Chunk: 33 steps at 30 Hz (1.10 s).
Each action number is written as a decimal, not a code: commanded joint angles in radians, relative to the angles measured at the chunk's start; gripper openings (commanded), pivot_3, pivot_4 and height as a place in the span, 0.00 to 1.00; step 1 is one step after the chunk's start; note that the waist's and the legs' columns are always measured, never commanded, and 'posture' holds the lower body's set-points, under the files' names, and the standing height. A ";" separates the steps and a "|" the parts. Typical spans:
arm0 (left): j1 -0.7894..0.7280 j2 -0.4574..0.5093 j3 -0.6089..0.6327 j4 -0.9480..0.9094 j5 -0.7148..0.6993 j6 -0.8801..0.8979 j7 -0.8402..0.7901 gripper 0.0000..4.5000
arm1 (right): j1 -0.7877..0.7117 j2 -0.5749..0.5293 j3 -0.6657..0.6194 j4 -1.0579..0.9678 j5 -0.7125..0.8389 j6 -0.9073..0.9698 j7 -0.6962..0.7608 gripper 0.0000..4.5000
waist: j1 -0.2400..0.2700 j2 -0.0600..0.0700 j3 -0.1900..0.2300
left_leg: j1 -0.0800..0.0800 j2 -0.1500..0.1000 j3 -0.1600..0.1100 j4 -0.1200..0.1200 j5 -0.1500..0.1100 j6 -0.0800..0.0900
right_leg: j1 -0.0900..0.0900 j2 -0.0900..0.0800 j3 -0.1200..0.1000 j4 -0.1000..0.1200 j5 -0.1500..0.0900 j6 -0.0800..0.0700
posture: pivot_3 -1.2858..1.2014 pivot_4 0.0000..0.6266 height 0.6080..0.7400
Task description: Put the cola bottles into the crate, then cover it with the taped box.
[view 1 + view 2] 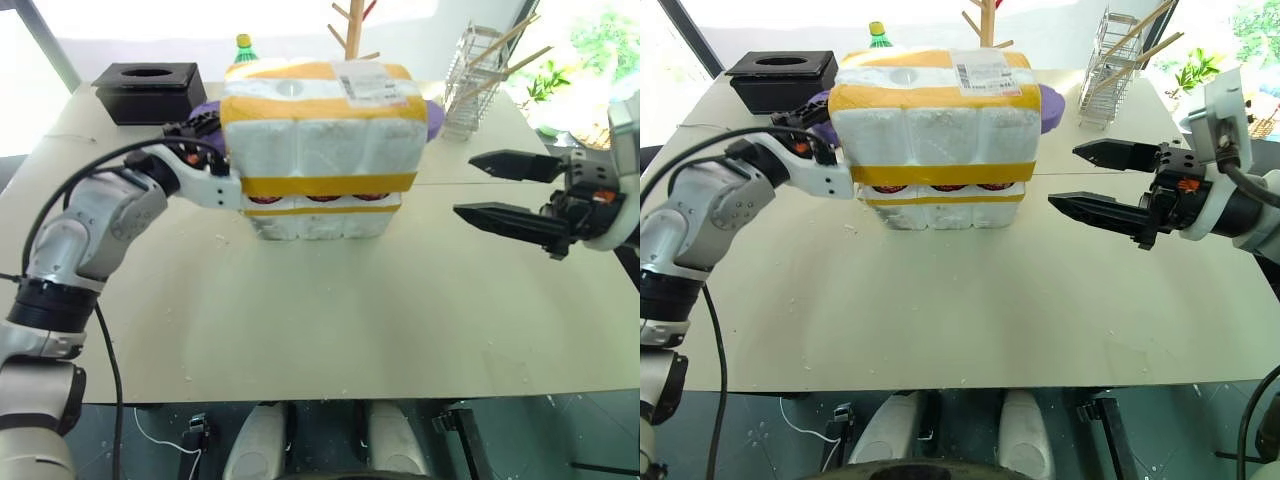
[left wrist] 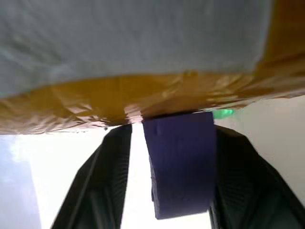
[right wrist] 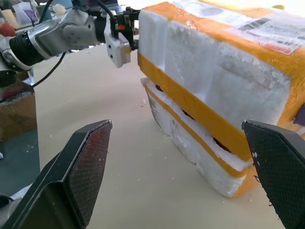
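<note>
At the upper centre of the frame, the taped box (image 1: pixel 320 125) already sits over the crate (image 1: pixel 322 217), cola bottles (image 1: pixel 325 198) peeking red between them, left gripper (image 1: pixel 195 135) loosened at its edge, right gripper (image 1: pixel 505 190) wide open and empty.

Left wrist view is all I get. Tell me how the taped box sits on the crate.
Observer: The taped box sits over the crate, with a thin gap between them where red bottle caps show.
Operator: Report the right fingers.
Observer: The right gripper hovers beside the box, fingers wide open, touching nothing.
Operator: Name the purple thing ahead of me.
Observer: It looks like a purple handle on the box, one of two sticking out from its sides.
</note>
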State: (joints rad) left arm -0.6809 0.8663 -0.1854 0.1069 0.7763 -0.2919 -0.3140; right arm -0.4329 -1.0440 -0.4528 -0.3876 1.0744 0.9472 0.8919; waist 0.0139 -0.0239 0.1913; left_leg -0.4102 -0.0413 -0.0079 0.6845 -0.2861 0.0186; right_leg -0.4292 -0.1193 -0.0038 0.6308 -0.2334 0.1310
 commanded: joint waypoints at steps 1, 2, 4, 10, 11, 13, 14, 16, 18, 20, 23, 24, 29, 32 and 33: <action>0.017 0.014 0.020 -0.051 -0.012 -0.007 -0.009 0.85 | 0.011 -0.004 -0.027 -0.018 0.006 -0.022 0.006 1.00 | 0.000 0.000 0.000 | 0.000 0.000 0.000 0.000 0.000 0.000 | 0.000 0.000 0.000 0.000 0.000 0.000 | 0.52 0.24 1.00; 0.040 0.023 0.026 -0.062 -0.021 -0.017 -0.014 0.85 | 0.018 -0.004 -0.024 -0.015 -0.002 -0.025 0.008 1.00 | 0.000 0.000 0.000 | 0.000 0.000 0.000 0.000 0.000 0.000 | 0.000 0.000 0.000 0.000 0.000 0.000 | 0.52 0.24 1.00; 0.075 0.036 0.038 -0.082 -0.033 -0.032 -0.016 0.85 | 0.029 -0.003 -0.021 -0.009 -0.010 -0.031 0.011 1.00 | -0.001 0.000 0.000 | 0.000 0.000 0.000 0.000 0.000 0.000 | 0.000 0.000 0.000 0.000 0.000 0.000 | 0.52 0.24 1.00; 0.287 0.090 0.175 -0.216 -0.158 -0.045 -0.035 0.85 | 0.070 0.011 -0.015 0.016 -0.035 -0.049 0.016 1.00 | -0.002 0.000 0.000 | 0.000 0.000 0.000 0.000 0.000 0.000 | 0.000 -0.001 0.000 0.000 0.000 0.000 | 0.52 0.24 1.00; 0.332 0.089 0.217 -0.242 -0.210 -0.034 -0.050 0.85 | 0.078 0.012 -0.015 0.020 -0.039 -0.052 0.019 1.00 | -0.002 0.000 0.000 | 0.000 0.000 0.000 0.000 0.000 0.000 | -0.001 -0.001 0.000 0.000 0.000 0.000 | 0.52 0.24 1.00; 0.416 0.055 0.311 -0.299 -0.389 0.051 -0.127 0.85 | 0.095 0.014 -0.008 0.031 -0.051 -0.060 0.029 1.00 | -0.002 0.000 0.000 | 0.000 0.000 0.000 -0.001 0.000 0.000 | -0.001 -0.002 0.000 -0.001 0.000 0.000 | 0.52 0.24 1.00; 0.435 0.038 0.338 -0.318 -0.451 0.100 -0.159 0.85 | 0.098 0.013 -0.004 0.036 -0.057 -0.064 0.032 1.00 | 0.000 0.000 0.000 | 0.000 0.000 0.000 -0.001 0.000 0.000 | -0.001 -0.002 0.000 0.000 0.000 0.000 | 0.52 0.24 1.00; 0.460 -0.012 0.414 -0.374 -0.681 0.381 -0.290 0.85 | 0.104 0.013 0.010 0.051 -0.078 -0.079 0.046 1.00 | 0.001 0.001 0.000 | 0.000 0.000 0.000 0.000 0.000 0.000 | 0.000 -0.002 0.000 -0.001 0.000 -0.001 | 0.52 0.24 1.00; 0.434 -0.052 0.517 -0.430 -0.987 0.729 -0.386 0.85 | 0.098 0.012 0.027 0.071 -0.101 -0.093 0.060 1.00 | -0.001 0.001 0.000 | 0.001 0.000 0.000 0.000 0.000 0.000 | 0.000 -0.002 0.000 -0.001 0.001 -0.001 | 0.52 0.24 1.00; 0.361 -0.040 0.617 -0.447 -1.237 0.998 -0.442 0.85 | 0.083 0.005 0.049 0.089 -0.125 -0.111 0.078 1.00 | -0.002 0.000 0.000 | 0.001 0.001 -0.001 0.000 0.000 -0.001 | 0.000 -0.001 0.000 0.000 0.001 -0.001 | 0.52 0.24 1.00; 0.289 0.062 0.701 -0.421 -1.434 1.216 -0.543 0.85 | 0.046 -0.003 0.080 0.119 -0.150 -0.131 0.108 1.00 | -0.007 0.000 0.000 | 0.001 0.001 -0.001 0.001 0.000 -0.001 | 0.000 0.000 -0.001 0.000 0.000 -0.001 | 0.52 0.24 1.00; 0.271 0.100 0.718 -0.402 -1.480 1.273 -0.568 0.85 | 0.032 -0.005 0.090 0.129 -0.160 -0.138 0.117 1.00 | -0.010 0.001 0.000 | 0.001 0.001 -0.001 0.000 0.000 -0.001 | 0.000 0.000 -0.001 0.000 0.000 -0.001 | 0.52 0.24 1.00; 0.269 0.279 0.761 -0.327 -1.623 1.357 -0.775 0.85 | -0.022 -0.020 0.119 0.176 -0.195 -0.160 0.171 1.00 | -0.025 0.001 0.000 | 0.002 0.001 -0.001 -0.001 0.000 -0.001 | 0.000 0.001 0.000 0.000 0.000 -0.001 | 0.52 0.24 1.00; 0.283 0.357 0.747 -0.293 -1.642 1.332 -0.891 0.85 | -0.038 -0.022 0.136 0.195 -0.211 -0.166 0.201 1.00 | -0.026 0.002 0.000 | 0.002 0.001 -0.001 -0.001 0.000 -0.001 | 0.000 0.001 0.000 -0.001 0.000 -0.001 | 0.52 0.24 1.00; 0.288 0.372 0.738 -0.284 -1.636 1.317 -0.912 0.85 | -0.045 -0.021 0.144 0.199 -0.217 -0.168 0.207 1.00 | -0.026 0.002 0.000 | 0.002 0.001 0.000 -0.001 0.000 -0.001 | 0.000 0.001 0.000 -0.001 0.000 -0.001 | 0.52 0.24 1.00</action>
State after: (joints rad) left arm -0.3930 1.2075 0.5411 -0.1879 -0.8489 1.0542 -1.1729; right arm -0.4539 -1.0465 -0.3087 -0.1891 0.8656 0.7971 1.0800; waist -0.0125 -0.0221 0.1915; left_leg -0.4082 -0.0402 -0.0082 0.6833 -0.2857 0.0176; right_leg -0.4288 -0.1182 -0.0042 0.6303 -0.2332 0.1298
